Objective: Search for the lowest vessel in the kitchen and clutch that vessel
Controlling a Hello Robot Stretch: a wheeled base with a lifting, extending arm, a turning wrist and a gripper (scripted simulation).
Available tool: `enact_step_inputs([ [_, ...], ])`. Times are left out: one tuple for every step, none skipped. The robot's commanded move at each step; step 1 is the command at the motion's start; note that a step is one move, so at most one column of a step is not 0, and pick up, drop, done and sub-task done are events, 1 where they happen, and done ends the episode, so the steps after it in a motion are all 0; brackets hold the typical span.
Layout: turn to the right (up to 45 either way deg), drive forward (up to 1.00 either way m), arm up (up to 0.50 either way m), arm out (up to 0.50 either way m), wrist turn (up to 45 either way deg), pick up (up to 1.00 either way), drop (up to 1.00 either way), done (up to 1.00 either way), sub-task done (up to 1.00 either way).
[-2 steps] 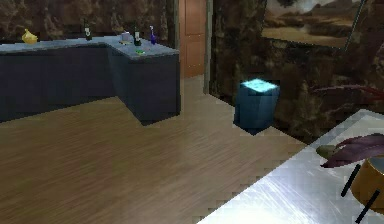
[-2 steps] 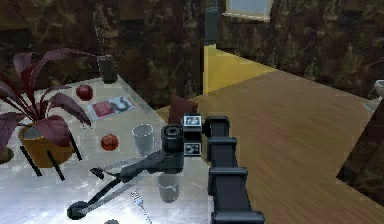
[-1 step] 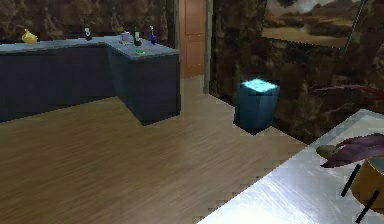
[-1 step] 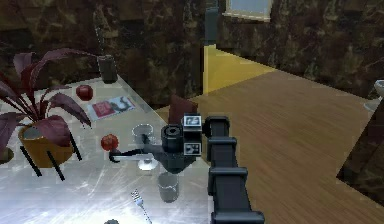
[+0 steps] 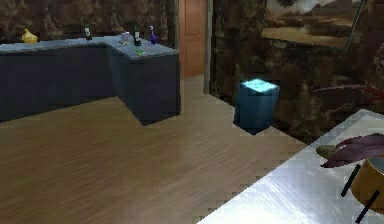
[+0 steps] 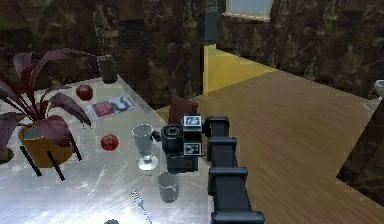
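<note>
The short glass [image 6: 168, 186] stood upright in the lower middle of the arm side view, and by its height it looked the lowest vessel on the tabletop [image 6: 80, 195]. It read as clear, thin-walled and empty, so probably light, stiff, slick and easy to crack or tip. The safest hold seemed to be across its straight wall about halfway up, from the side, with a gentle squeeze. The rim was likely to slip or chip, and a low grip risked scraping the metal-looking top.

Just above it in the frame stood a wine glass [image 6: 146, 143], taller, top-heavy on its thin stem, and near enough to be knocked during an approach. The claw [image 6: 163, 140] sat right of that wine glass, at mid frame. Whether its fingers were spread or pressed together could not be told, nor whether it held anything, since the stemmed glass stood right at its tip. The arm [image 6: 228, 178] ran down to the bottom edge, just right of the short glass.

Farther left lay a red ball [image 6: 109, 142] and a potted plant [image 6: 40, 115]. A tall dark cup [image 6: 107, 67] stood at the upper left, well apart.
</note>
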Motion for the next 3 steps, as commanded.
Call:
enact_step_inputs([
  [0.0,0.0,-0.3,0.0,0.0,0.0,0.0,0.0,0.0],
  [0.0,0.0,0.0,0.0,0.0,1.0,0.0,0.0,0.0],
  [0.0,0.0,0.1,0.0,0.0,0.0,0.0,0.0,0.0],
])
